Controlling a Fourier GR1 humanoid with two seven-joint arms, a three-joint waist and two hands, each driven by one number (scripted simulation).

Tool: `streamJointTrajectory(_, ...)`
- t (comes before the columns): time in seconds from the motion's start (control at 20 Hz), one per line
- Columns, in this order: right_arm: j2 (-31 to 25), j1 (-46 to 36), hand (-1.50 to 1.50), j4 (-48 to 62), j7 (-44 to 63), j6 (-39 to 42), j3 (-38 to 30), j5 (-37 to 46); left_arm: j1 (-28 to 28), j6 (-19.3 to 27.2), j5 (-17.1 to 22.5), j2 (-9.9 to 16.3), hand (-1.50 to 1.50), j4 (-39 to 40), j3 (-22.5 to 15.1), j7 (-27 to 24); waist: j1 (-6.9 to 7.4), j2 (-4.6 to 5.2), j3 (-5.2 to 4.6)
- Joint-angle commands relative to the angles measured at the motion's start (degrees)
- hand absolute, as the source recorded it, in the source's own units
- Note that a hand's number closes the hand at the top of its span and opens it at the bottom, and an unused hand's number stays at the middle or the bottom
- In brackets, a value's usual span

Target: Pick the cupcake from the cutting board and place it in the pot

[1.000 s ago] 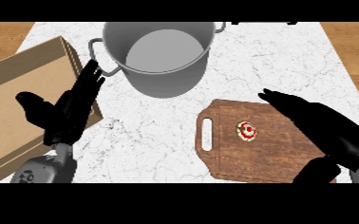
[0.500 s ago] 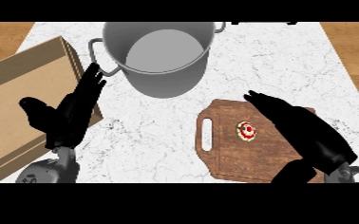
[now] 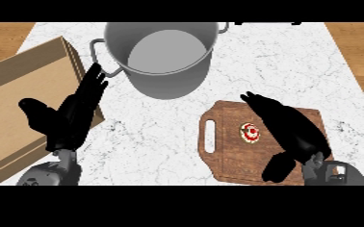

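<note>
A small cupcake with red and white topping sits on the wooden cutting board at the lower right. My right hand hovers over the board just right of the cupcake, fingers straight and open, thumb hanging low near the board's front. The grey metal pot stands at the top centre, nothing inside it. My left hand rests open at the left, fingers pointing up toward the pot's handle.
A wooden box lies along the left edge, partly under my left hand. White marble counter spans between pot and board. Wood floor shows at the top corners.
My right hand has moved left across the cutting board, closing in on the cupcake. The left hand, pot and cupcake have stayed put.
</note>
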Motion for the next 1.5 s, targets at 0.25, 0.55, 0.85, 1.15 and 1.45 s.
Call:
streamJointTrajectory(0.25, 2.15, -3.47, -1.5, 10.96, -6.81, 1.15, -0.76, 6.94, -2.3, -2.33, -0.38, -0.44, 0.0, 3.52, 3.01, -1.75, 0.01, 0.03, 0.0)
streamJointTrajectory(0.55, 5.19, -0.1, -1.5, 10.36, -2.73, 1.4, 3.1, 13.24, -1.11, -3.36, 0.26, -0.62, 0.0, 0.89, 3.51, 1.26, -0.11, -0.03, 0.0)
streamJointTrajectory(0.85, 4.58, -1.55, -1.5, 13.66, -6.18, 4.32, 1.06, 15.33, 2.31, -2.7, -2.76, -2.35, 0.0, -0.92, 1.97, -0.78, -0.08, -0.03, 0.0)
streamJointTrajectory(1.15, 6.39, -1.72, 1.5, 21.87, -16.92, -3.26, -0.01, 15.79, 1.75, -3.99, -1.8, -2.13, 0.0, -1.11, 3.11, -0.21, 0.2, 0.0, 0.02)
streamJointTrajectory(1.45, 8.86, -0.9, 1.5, 17.35, -17.57, -4.32, 1.3, 19.15, 0.17, -5.17, -1.83, -2.57, 0.0, 2.29, 4.36, -2.25, -0.12, -0.02, 0.0)
